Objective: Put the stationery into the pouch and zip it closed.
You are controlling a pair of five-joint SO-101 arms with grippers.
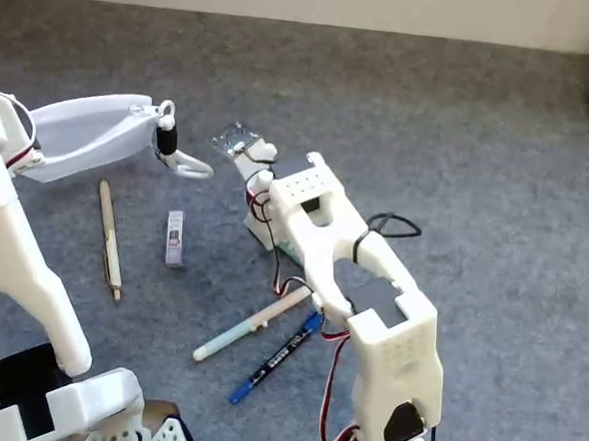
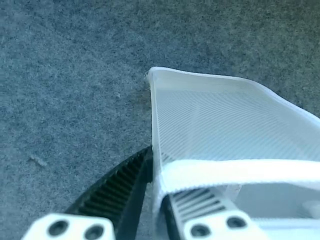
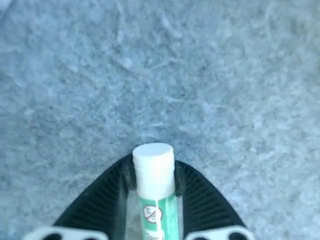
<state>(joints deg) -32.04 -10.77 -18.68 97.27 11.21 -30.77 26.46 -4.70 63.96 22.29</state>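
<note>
Near the left edge of the grey carpet [image 1: 499, 143], the left gripper [image 2: 159, 192] is clamped on one rim of the white mesh pouch [image 2: 215, 125], holding it up over the carpet. Held by that single edge, it may sag or swing when something pushes in, and I cannot tell whether its mouth gapes enough. A cream pen [image 1: 108, 239] and a small white block [image 1: 174, 238] lie nearer the front edge. Toward the middle, the right gripper [image 3: 154, 187] pinches a glue stick [image 3: 154, 165] near its cap; the round barrel could pivot or slip if it knocks the rim. A pale marker [image 1: 253, 326] and a blue pen [image 1: 276, 357] lie close beside the right arm, which could brush them.
</note>
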